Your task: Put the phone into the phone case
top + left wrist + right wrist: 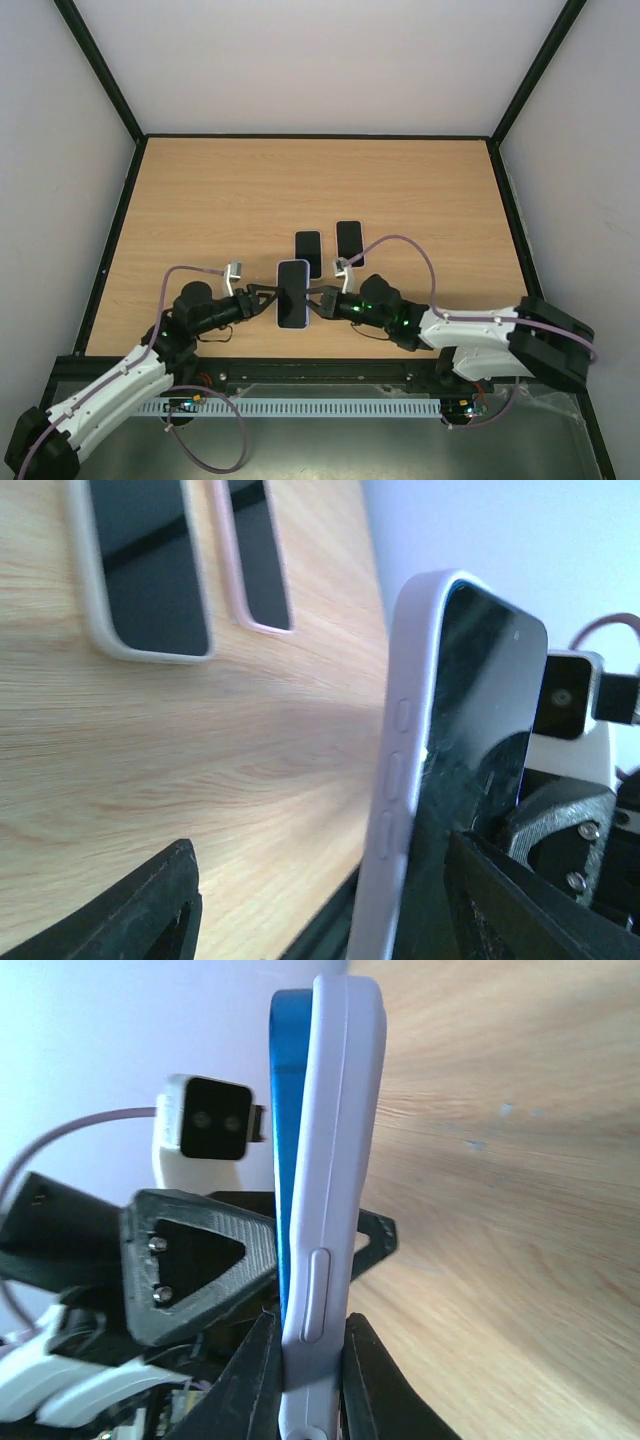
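Observation:
A lavender phone case (293, 293) with a dark-screened phone in it is held up roughly flat above the table's near middle, between my two grippers. My right gripper (312, 1360) is shut on the case (340, 1110), one finger on each face. The phone's blue edge (288, 1110) stands slightly out of the case's open side along the upper part. My left gripper (320, 890) is open, its fingers wide apart around the case (410, 740). The phone's screen (480, 710) faces that gripper's right finger (500, 900). In the top view the left gripper (262, 297) and right gripper (322, 300) flank the case.
Two other cased phones lie flat on the wooden table just beyond: one in a grey-white case (308, 253) (145, 565), one in a pink case (349, 242) (258, 555). Black frame rails run along the table's edges.

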Available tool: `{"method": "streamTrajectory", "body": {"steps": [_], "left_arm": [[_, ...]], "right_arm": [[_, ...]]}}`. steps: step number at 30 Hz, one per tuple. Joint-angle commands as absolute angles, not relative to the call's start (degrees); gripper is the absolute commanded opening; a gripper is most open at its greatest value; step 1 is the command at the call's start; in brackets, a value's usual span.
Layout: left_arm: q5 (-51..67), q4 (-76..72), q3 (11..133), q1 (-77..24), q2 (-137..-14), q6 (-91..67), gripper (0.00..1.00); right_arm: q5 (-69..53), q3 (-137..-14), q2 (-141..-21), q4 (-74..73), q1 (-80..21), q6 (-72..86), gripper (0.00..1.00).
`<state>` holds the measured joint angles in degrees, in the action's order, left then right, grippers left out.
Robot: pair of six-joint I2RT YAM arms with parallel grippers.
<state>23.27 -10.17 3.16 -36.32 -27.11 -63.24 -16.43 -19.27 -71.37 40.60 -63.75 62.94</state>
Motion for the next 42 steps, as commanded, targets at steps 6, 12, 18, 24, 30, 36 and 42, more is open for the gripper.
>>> {"method": "streamTrajectory", "body": {"steps": [6,12,18,24,30,36,42], "left_arm": [[38.15,-29.88,0.64,-36.08,-24.11,-68.05,0.71],[40.18,-35.5,1.4,-36.13,-27.59,-69.02,0.53],[41.19,-39.6,0.88,-36.22,-30.31,-69.58,0.29],[42.43,-37.5,2.18,-36.21,-29.06,-67.49,0.13],[41.55,-33.96,1.59,-36.21,-25.83,-66.17,0.02],[44.23,-32.62,3.0,-36.21,-24.36,-63.69,0.02],[47.15,-34.15,3.6,-36.39,-24.17,-63.63,0.02]], "right_arm": [[-21.35,-16.96,-61.6,50.6,-63.63,63.57,0.11],[-23.14,-16.76,-61.46,54.3,-63.63,65.24,0.11],[-22.52,-16.4,-60.76,53.0,-63.63,64.68,0.12],[-21.43,-15.47,-60.95,51.73,-63.63,64.39,0.15],[-19.7,-16.55,-59.5,45.71,-63.63,61.7,0.3],[-14.08,-19.77,-54.6,34.05,-63.64,58.41,0.5],[-10.74,-24.84,-54.32,25.15,-63.46,57.99,0.52]]}}
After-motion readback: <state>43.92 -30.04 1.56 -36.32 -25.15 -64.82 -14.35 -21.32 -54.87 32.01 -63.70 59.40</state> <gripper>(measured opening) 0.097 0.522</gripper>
